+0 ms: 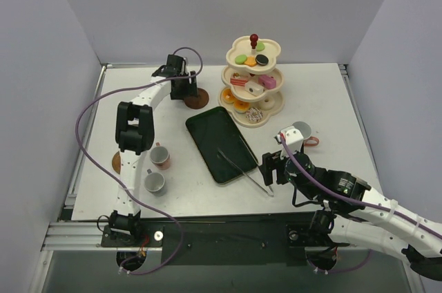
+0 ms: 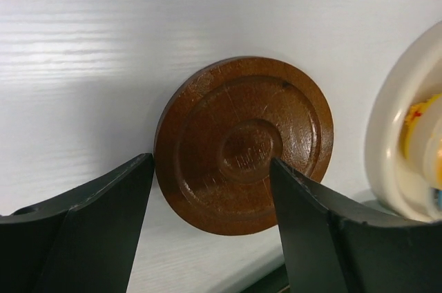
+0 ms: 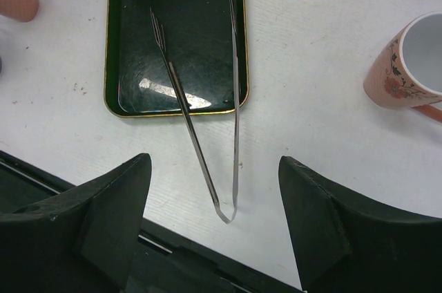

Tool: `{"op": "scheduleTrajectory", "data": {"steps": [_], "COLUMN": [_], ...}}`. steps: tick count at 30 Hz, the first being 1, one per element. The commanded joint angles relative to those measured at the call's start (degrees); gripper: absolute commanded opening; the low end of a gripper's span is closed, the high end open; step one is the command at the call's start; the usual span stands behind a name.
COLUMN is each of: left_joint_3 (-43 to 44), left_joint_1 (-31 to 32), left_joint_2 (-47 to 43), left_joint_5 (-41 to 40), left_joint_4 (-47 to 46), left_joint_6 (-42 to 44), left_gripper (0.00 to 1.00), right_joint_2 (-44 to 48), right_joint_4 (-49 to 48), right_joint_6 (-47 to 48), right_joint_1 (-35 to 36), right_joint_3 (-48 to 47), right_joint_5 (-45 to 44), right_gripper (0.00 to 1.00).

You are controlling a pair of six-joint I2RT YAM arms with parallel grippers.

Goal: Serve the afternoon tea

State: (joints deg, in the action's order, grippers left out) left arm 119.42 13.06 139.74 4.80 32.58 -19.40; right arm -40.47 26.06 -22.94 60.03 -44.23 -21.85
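The cream three-tier stand [image 1: 252, 79] with its red knob [image 1: 254, 37] stood toward the worktop's [image 1: 324, 99] 12 o'clock edge. Small sweets [image 1: 250, 61] sat on all three tiers. At the stand's 9 o'clock a brown saucer [image 1: 197, 100] lay flat, just beside the bottom tier. The left gripper [image 1: 185, 90] hung over it with its jaws spread wide, gripping nothing. In the left wrist view the left gripper's [image 2: 210, 168] dark fingers [image 2: 103, 217] framed the saucer [image 2: 243, 144] on either side; whether they touched it could not be told.

A dark green tray [image 1: 207, 127] lay near the middle of the worktop. Metal tongs [image 1: 242, 165] rested across its 5 o'clock corner, tips on the tray and bend on the bare worktop. The right gripper [image 1: 271, 167] hovered at the tongs' bend, jaws wide apart and empty. Its wrist view showed the tongs [image 3: 200, 148] between and beyond the spread fingers [image 3: 110, 210].

At the tray's 9 o'clock stood a pink cup [image 1: 160, 156], with a grey cup [image 1: 155, 182] at that cup's 6 o'clock. A second saucer [image 1: 116, 162] showed partly behind the left arm, at the pink cup's 9 o'clock. A third cup [image 1: 297, 133] sat at the tray's 3 o'clock.
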Motion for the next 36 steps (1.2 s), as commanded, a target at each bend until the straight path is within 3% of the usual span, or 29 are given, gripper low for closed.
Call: {"op": "scheduleTrajectory", "data": {"steps": [1,8,12,15,19,25,33,36], "left_joint_3": [5.6,5.5,-8.0,-23.3,-37.0,-47.0,-51.8,-51.4], "left_joint_1": [0.8,-0.3,-2.4,-5.1,-10.3,-18.5,-19.2,-19.0], "left_joint_2": [1.8,-5.0,-17.6,-29.1,-37.9,-42.9,-41.0,-38.9], "left_joint_5": [1.7,-4.4,-10.4,-12.8,-12.9,-11.1,-7.1,-4.8], "left_joint_4": [-1.8,-1.5,-8.5,-14.0,-14.7,-11.5,-10.3,-9.5], "left_joint_6": [-3.4,-0.4,-0.2,-2.0,-3.5,-1.3,2.4,2.3], "left_gripper": [0.79,0.8,0.83,0.85,0.86,0.86,0.84,0.77], "right_joint_2": [1.0,2.4,3.3,3.6,3.8,3.8,2.5,2.4], "right_joint_4": [1.3,2.4,2.3,2.3,2.2,1.1,-0.5,-0.7], "right_joint_6": [-1.2,-1.5,-1.3,-1.6,-1.0,-0.6,-1.4,-1.8], "right_joint_1": [0.1,0.2,0.3,0.3,0.5,0.9,1.3,1.8], "right_joint_3": [0.6,0.5,0.6,0.7,0.5,0.4,0.3,0.3], "right_joint_5": [-0.7,-1.0,-1.4,-1.6,-1.3,0.0,1.5,1.3], "right_gripper": [0.69,0.69,0.69,0.69,0.69,0.69,0.68,0.68]}}
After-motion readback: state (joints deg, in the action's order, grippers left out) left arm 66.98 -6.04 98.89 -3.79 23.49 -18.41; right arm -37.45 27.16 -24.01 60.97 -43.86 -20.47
